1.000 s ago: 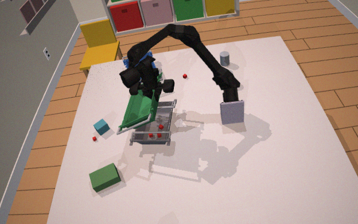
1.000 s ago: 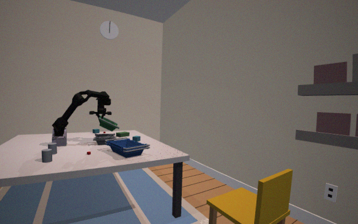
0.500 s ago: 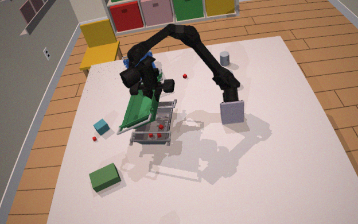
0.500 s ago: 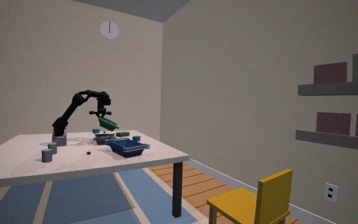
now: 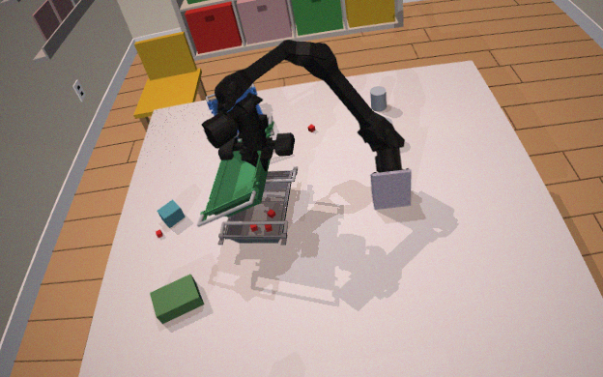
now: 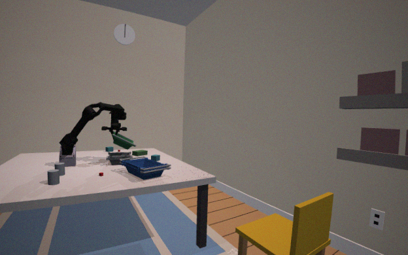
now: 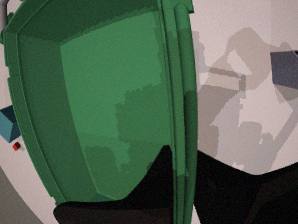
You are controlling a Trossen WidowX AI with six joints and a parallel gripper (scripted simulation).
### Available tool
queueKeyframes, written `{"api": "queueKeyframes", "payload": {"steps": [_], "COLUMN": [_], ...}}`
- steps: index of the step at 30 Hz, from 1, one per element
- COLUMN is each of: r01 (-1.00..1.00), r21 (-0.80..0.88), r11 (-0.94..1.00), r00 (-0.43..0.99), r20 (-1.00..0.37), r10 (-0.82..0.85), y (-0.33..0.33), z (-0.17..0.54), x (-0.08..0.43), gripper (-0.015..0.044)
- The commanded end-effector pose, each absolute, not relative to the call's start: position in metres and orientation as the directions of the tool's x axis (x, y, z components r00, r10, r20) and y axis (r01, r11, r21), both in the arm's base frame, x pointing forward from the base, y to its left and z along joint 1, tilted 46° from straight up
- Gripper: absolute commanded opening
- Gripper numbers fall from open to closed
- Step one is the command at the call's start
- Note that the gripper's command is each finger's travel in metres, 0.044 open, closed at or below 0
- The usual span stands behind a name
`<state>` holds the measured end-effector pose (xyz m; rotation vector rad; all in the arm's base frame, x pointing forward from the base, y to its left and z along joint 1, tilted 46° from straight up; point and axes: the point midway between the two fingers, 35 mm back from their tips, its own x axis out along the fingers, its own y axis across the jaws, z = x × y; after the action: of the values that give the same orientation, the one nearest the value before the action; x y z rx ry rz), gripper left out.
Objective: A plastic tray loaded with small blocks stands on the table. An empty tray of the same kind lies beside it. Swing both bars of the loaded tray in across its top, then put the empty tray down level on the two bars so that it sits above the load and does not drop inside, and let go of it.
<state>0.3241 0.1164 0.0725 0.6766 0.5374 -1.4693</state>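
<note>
The green tray (image 5: 237,186) (image 6: 123,142) (image 7: 110,75) hangs steeply tilted, its lower end near and partly over the loaded tray. My gripper (image 6: 115,132) (image 7: 173,149) is shut on its side wall. The grey loaded tray (image 5: 281,199) (image 6: 118,161) stands on the table with red blocks (image 5: 271,213) inside. Its near wire bar (image 5: 253,223) lies across the top just inside the near end. The far wire bar (image 5: 280,179) also seems to lie in over the top, but the green tray hides part of it.
A blue tray (image 6: 144,167) stands behind, mostly hidden by the arm in the top view. A teal block (image 5: 170,214), a green block (image 5: 176,300), a grey cylinder (image 5: 378,99) and loose red cubes (image 5: 311,128) (image 6: 101,174) stand around the table.
</note>
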Motion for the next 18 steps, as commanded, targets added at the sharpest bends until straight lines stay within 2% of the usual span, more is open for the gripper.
{"api": "queueKeyframes", "payload": {"steps": [1, 18], "r01": [0.995, 0.995], "r21": [0.102, 0.103], "r11": [-0.009, -0.008], "r00": [0.066, 0.066], "r20": [-0.699, -0.699], "r10": [-0.712, -0.712], "y": [0.118, 0.099], "z": [0.072, 0.054], "x": [0.325, 0.328], "gripper": [0.0, 0.0]}}
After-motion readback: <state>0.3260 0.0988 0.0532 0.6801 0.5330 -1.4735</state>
